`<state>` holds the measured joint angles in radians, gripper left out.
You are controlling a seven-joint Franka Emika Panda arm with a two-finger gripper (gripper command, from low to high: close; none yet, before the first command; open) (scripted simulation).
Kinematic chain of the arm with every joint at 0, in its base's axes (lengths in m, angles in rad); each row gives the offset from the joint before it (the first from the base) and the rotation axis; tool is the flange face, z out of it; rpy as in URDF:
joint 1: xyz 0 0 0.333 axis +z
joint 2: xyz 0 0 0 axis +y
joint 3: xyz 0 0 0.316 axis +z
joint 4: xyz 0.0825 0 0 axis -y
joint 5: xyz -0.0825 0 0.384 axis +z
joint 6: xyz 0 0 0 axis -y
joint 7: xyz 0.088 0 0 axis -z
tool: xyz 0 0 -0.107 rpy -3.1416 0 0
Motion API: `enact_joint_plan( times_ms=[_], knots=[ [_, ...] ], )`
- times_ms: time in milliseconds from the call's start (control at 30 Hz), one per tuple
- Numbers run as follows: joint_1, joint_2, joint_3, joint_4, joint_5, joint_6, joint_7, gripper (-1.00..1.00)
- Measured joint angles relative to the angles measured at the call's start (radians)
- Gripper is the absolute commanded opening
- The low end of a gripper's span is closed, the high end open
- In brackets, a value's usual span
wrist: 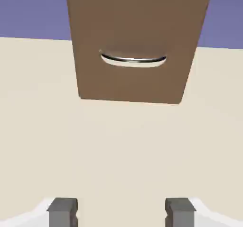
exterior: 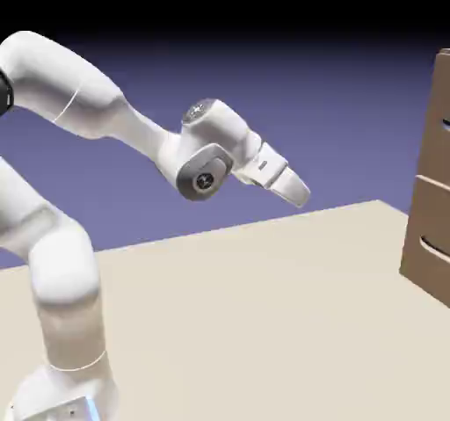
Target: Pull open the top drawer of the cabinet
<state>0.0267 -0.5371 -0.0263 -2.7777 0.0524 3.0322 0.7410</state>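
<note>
- Exterior view: our gripper [exterior: 297, 191] hangs well short of the cabinet [exterior: 428, 191] at the right edge; no drawer is pulled out, so reaching, grasping and pulling all remain.
- Hand view: our fingertips [wrist: 62, 211] stand apart, holding nothing; ahead, a flush brown drawer front with a thin metal handle [wrist: 133, 59], which drawer we cannot tell.

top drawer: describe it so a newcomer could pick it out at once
Find the brown wooden cabinet at the exterior view's right edge, standing on the beige table. Its front is stacked drawer fronts; the top drawer is the highest one, level with the robot's hand, above the one lower front.
</note>
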Motion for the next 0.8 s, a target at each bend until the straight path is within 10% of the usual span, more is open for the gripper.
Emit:
enact_joint_plan(
  times_ms=[800],
  knots=[
    [0.293, 0.654, -0.523, 0.644, 1.044, -0.096, -0.001, 0.0]
  ],
)
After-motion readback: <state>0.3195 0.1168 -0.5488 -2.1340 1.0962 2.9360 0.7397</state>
